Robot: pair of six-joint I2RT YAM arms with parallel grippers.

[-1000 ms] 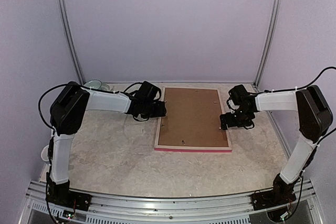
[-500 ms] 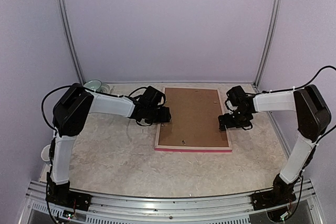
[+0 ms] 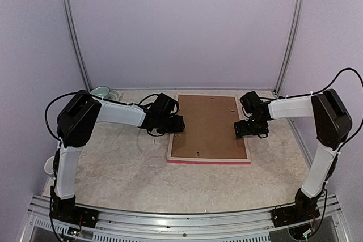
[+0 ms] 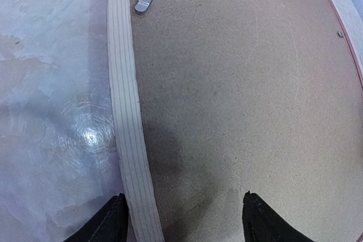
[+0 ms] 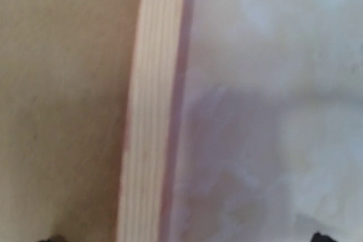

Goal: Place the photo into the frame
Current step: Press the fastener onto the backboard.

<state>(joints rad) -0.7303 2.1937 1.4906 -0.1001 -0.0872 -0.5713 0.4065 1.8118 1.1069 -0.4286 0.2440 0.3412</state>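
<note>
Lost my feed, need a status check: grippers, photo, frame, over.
Left gripper open, straddling left rail of frame. Right gripper open over right rail. Backing board fills frame, brown side up; photo not in view.

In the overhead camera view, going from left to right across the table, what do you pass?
Pale green bowl at the back left → left gripper → brown backing board lying in the frame → right gripper.
</note>
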